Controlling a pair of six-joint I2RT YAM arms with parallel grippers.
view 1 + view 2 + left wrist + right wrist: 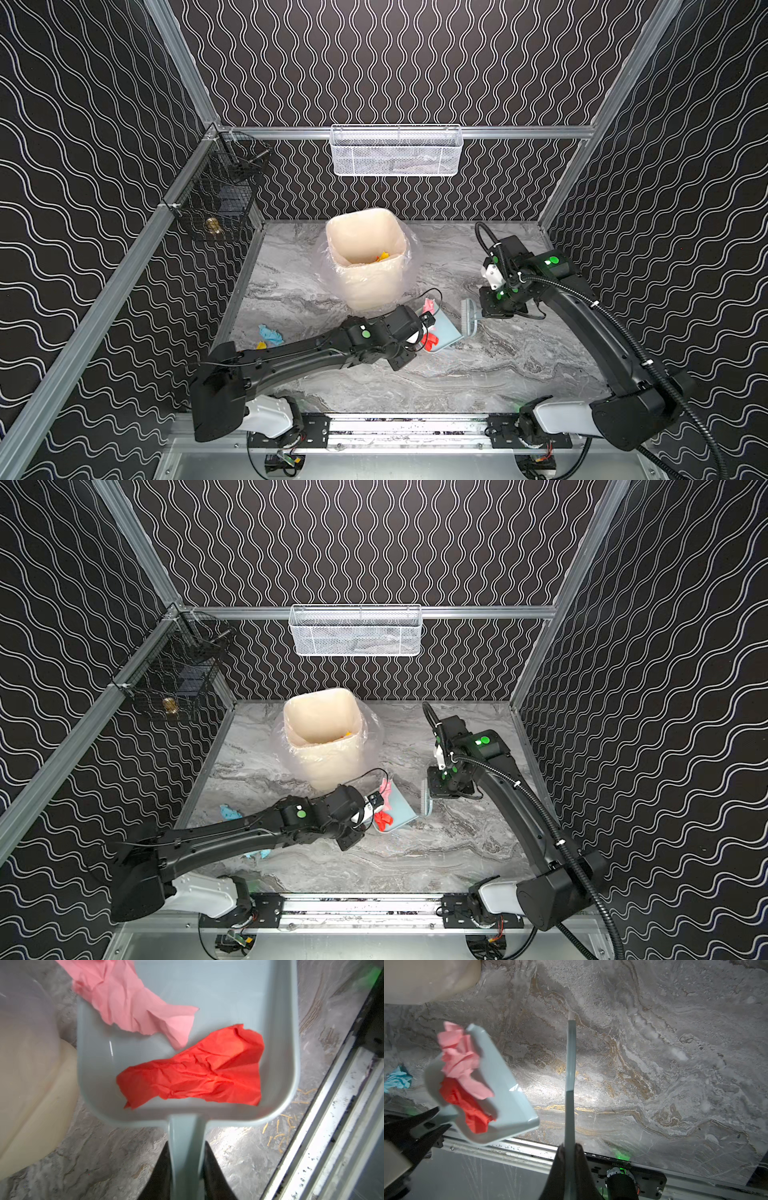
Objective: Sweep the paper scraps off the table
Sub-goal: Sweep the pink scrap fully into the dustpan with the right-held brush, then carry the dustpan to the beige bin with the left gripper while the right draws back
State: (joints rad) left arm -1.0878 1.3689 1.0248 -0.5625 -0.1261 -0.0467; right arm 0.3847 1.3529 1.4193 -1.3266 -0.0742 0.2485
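**While the pan rides loaded, keep its lip up until the bin**

Because the left pincer [187, 1147] is closed narrowly on the handle of the dustpan [218, 991], with a black finger pressed to each side, the whole load hangs on that one grip. Two of the paper scraps lie inside. A red scrap [197, 1076] sits against the back wall by the handle. A pink scrap [128, 999] drapes over one side wall near the open lip. From the right wrist view the pan looks raised off the table [498, 361] and tilted.

In a top view the bin [374, 286] stands near, at about 11 o'clock from the pan. The right pincer [570, 1147] is clamped fully on the brush [570, 1064], which sits just beside the pan at its 3 o'clock.

The step in hand looks like carrying the pan over to empty it. The pink scrap is light and half out, so the lip should stay high until it is over the bin's mouth. Only then should the pan tip, toward the bin's middle. The brush is best kept clear of that path.

A light blue scrap [270, 334] and a yellow scrap [261, 345] lie on the table at about 9 o'clock from the pan, not yet swept.
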